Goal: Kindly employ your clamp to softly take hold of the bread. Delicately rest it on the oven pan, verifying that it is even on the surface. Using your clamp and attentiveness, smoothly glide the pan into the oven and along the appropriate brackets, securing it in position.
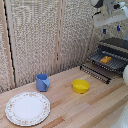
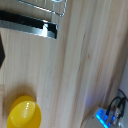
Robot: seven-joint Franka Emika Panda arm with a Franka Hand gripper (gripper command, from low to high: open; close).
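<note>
The bread (image 1: 106, 59) is a small orange-brown block lying on the oven pan (image 1: 114, 64), a dark barred tray at the mouth of the oven (image 1: 118, 44). The oven's front door (image 1: 95, 72) hangs open over the table. My gripper (image 1: 112, 30) is high above the oven and the bread, apart from both, with its blue-tipped fingers (image 1: 104, 31) spread and nothing between them. The wrist view shows the door's dark and silver edge (image 2: 30, 26) and a corner of the pan's bars (image 2: 52, 6). My fingers do not show clearly there.
A yellow bowl (image 1: 80, 86) stands on the wooden table in front of the oven door and also shows in the wrist view (image 2: 24, 114). A blue mug (image 1: 42, 82) and a round patterned white plate (image 1: 28, 108) are toward the exterior view's left. A woven screen stands behind.
</note>
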